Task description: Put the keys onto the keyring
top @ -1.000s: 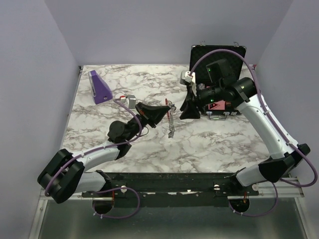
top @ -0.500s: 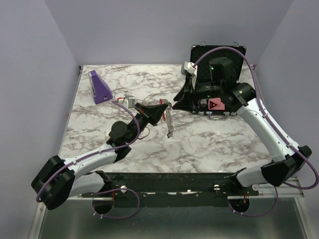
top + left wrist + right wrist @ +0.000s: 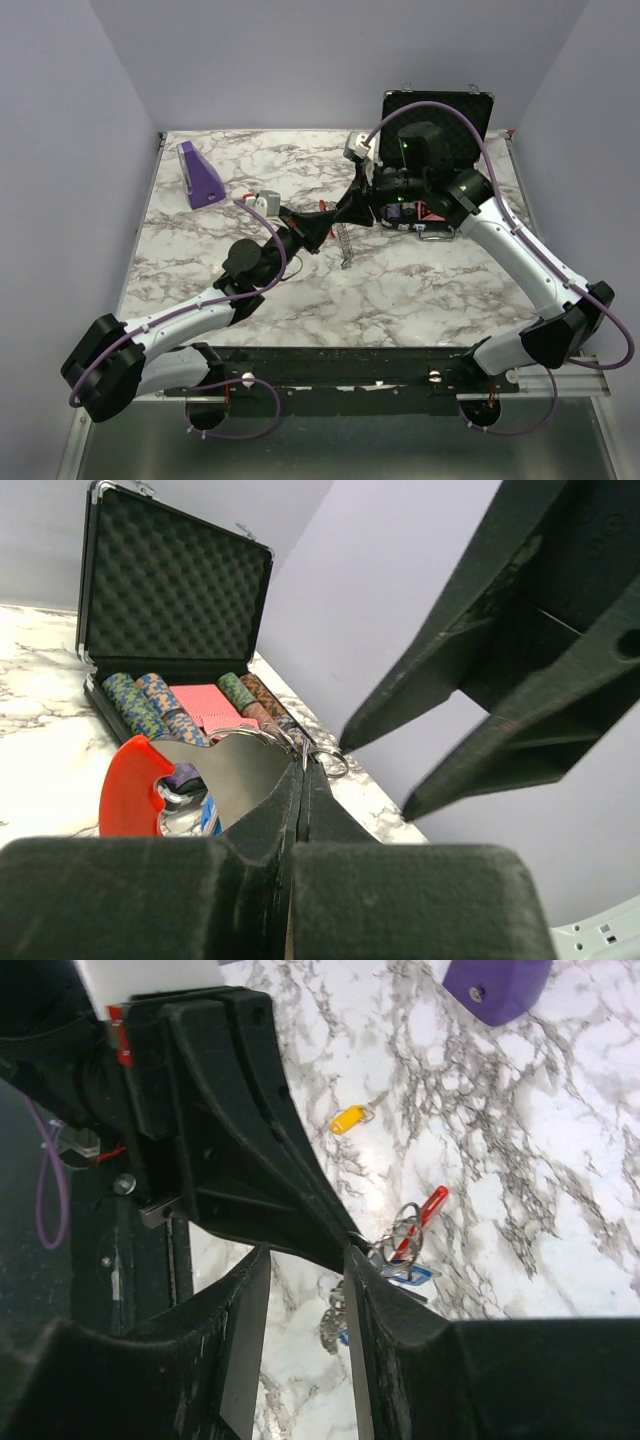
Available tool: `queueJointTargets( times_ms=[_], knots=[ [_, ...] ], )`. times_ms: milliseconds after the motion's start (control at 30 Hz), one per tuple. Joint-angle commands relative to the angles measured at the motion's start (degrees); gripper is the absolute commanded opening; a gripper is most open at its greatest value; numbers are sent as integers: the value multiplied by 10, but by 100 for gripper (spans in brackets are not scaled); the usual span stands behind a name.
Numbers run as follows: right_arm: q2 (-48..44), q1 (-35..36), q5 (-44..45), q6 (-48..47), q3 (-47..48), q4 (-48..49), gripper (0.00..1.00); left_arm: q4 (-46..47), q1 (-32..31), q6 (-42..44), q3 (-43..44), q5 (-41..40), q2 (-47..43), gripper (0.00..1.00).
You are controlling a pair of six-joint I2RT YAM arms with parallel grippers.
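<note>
My left gripper (image 3: pixel 326 222) (image 3: pixel 305 768) is shut on the keyring's silver plate (image 3: pixel 235 770), which it holds above the table. The red clip (image 3: pixel 128 785) (image 3: pixel 432 1205) sticks out beside the plate. Wire rings (image 3: pixel 403 1230) and a blue-headed key (image 3: pixel 410 1276) hang from it, and a strand of keys dangles below (image 3: pixel 345 250). A yellowish key (image 3: pixel 350 1118) lies alone on the marble. My right gripper (image 3: pixel 350 205) (image 3: pixel 305 1260) is open, with its fingers (image 3: pixel 470 670) just to the right of the left gripper's tip, close to the rings.
An open black case (image 3: pixel 437 110) with poker chips (image 3: pixel 150 705) stands at the back right, just behind the right wrist. A purple wedge block (image 3: pixel 200 175) (image 3: pixel 495 980) sits at the back left. The table is marble (image 3: pixel 420 285).
My right gripper has swung left from the case to the left gripper's tip and is now just beside it. The left gripper has barely moved, still holding the keyring.
</note>
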Motion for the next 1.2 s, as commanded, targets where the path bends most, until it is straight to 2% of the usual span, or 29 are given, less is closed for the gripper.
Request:
queueJointTargets(
  times_ms=[0,400,567,767,1167],
  knots=[
    [6,1,64,3,-6,25,42,3,-5,16,22,-14,-14,0],
    [-6,4,94,-8,-38,19,30,0,-6,20,16,-20,-22,0],
    [-8,4,104,-14,-28,17,29,-3,-7,22,11,-22,-27,0],
    [-9,4,95,-24,-21,11,22,-1,-7,25,7,-20,-34,0],
    [-11,4,74,-58,-16,-16,22,8,-6,37,-12,-20,-51,0]
  ],
)
